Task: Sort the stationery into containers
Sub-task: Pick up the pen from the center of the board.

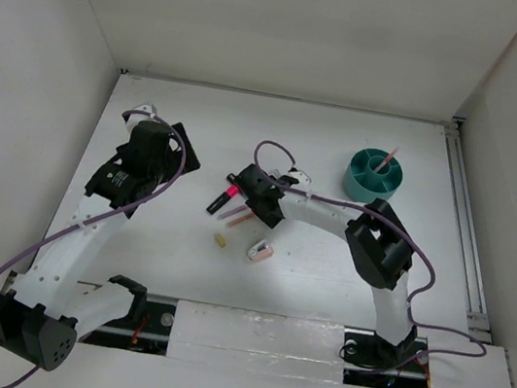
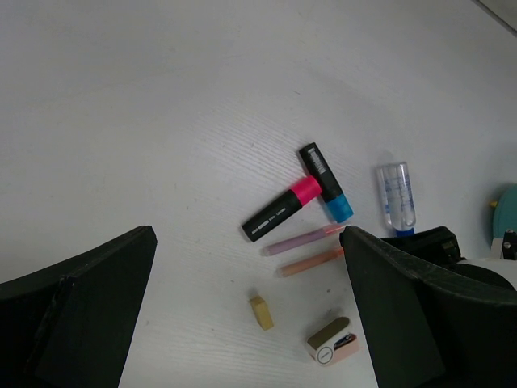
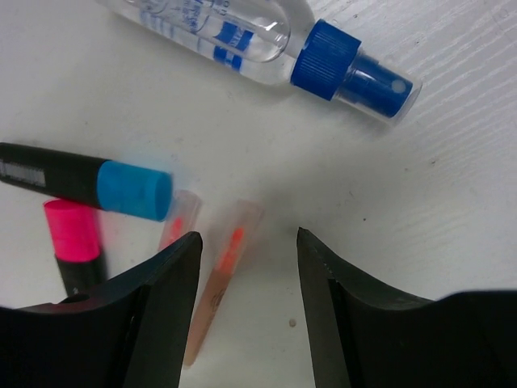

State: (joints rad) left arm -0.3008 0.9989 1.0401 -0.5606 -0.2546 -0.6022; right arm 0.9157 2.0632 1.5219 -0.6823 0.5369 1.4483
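- Only the top view showed the teal bowl (image 1: 373, 185) whole: it stood well apart from the pink-capped marker (image 1: 223, 196), to its right and further from the arm bases, with one thin pink pen (image 1: 389, 158) leaning in a compartment.
- The left wrist view alone laid out the whole loose cluster. The blue-capped marker (image 2: 325, 183) touched the pink-capped marker at its cap, and the clear tube (image 2: 397, 196) lay beyond the blue-capped one.
- Also in that view, a mauve pen (image 2: 303, 240) and an orange pen (image 2: 311, 262) lay just beside the pink-capped marker, with the tan block (image 2: 260, 312) and the silver-pink oval piece (image 2: 332, 343) further off on the same side.
- The left gripper (image 2: 247, 232) was spread wide, with nothing between its fingers, raised to the left of the pink-capped marker.
- Only the right wrist view showed the right gripper (image 3: 246, 242) parted moderately, its fingers straddling the orange pen beside the pink-capped marker; whether they touched it could not be told.
- That close view also showed the tube as a spray bottle with a blue collar (image 3: 323, 56) under a clear cap.
- Blue print on the tube and white bands on both marker barrels were too blurred to read.
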